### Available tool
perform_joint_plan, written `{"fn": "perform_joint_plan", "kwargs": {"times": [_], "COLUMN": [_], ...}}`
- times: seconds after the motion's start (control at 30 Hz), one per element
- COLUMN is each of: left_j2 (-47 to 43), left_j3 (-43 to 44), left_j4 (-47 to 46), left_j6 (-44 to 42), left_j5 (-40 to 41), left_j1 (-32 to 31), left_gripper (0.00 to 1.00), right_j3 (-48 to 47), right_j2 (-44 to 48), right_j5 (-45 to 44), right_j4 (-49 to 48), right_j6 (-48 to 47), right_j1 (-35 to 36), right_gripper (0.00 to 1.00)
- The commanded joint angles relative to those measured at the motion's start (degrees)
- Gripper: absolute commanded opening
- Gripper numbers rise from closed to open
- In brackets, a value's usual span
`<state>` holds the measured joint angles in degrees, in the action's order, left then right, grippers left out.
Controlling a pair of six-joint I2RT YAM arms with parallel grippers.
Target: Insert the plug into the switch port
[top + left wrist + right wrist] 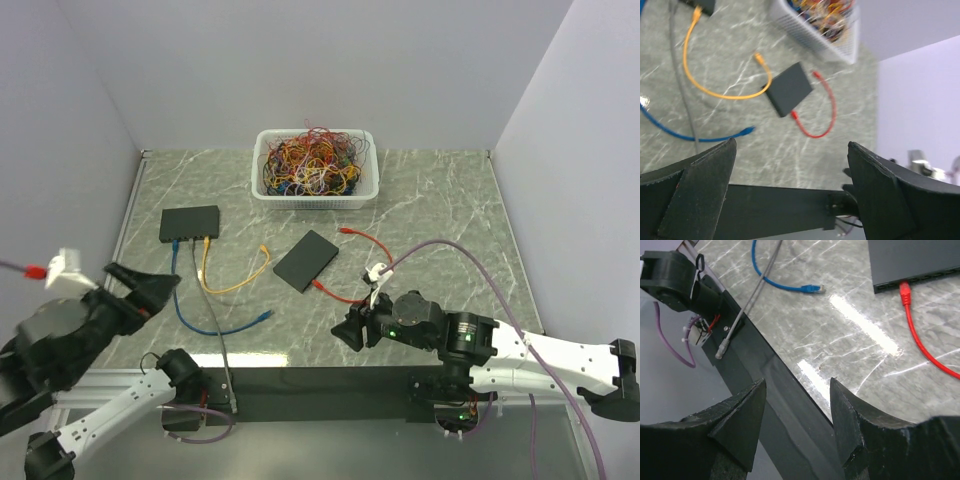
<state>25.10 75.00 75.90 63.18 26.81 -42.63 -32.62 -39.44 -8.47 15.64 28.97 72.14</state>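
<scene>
Both claws empty, the left spread wide and the right half open, well above the near table edge.
The left gripper (160, 293) hangs by the left wall; the right gripper (348, 330) sits over the black front edge strip (790, 400). Bare grey marble tabletop (440, 200) lies ahead of both. The flat black rectangular switch box (306, 260) lies mid-table, ahead-left of the right claw and apart from it. The thin red cable (912, 330) has its seated red plug (904, 290) in a port, and the loose red plug (345, 230) lies just past the box's far corner. A white mesh basket of tangled wires (315, 196) stands at the back wall.
</scene>
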Motion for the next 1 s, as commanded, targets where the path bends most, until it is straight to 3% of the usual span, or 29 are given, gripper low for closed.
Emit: {"fn": "perform_joint_plan", "kwargs": {"times": [0.0, 0.23, 0.97], "left_j2": [-2.16, -3.66, -5.77], "left_j3": [3.21, 2.17, -0.91], "left_j4": [2.76, 2.76, 2.76], "left_j6": [-2.44, -4.29, -4.82], "left_j5": [0.96, 3.77, 8.35], "left_j1": [-0.08, -0.08, -0.17], "left_gripper": [0.99, 0.99, 0.99], "right_j3": [-3.33, -2.18, -2.1], "right_j2": [1.64, 4.55, 2.0], "right_j5": [-2.6, -3.48, -4.01], "right_j4": [2.9, 3.61, 2.82], "right_j6": [0.3, 1.44, 0.74], "right_j1": [0.37, 0.37, 0.28], "right_gripper": [0.61, 0.61, 0.61]}}
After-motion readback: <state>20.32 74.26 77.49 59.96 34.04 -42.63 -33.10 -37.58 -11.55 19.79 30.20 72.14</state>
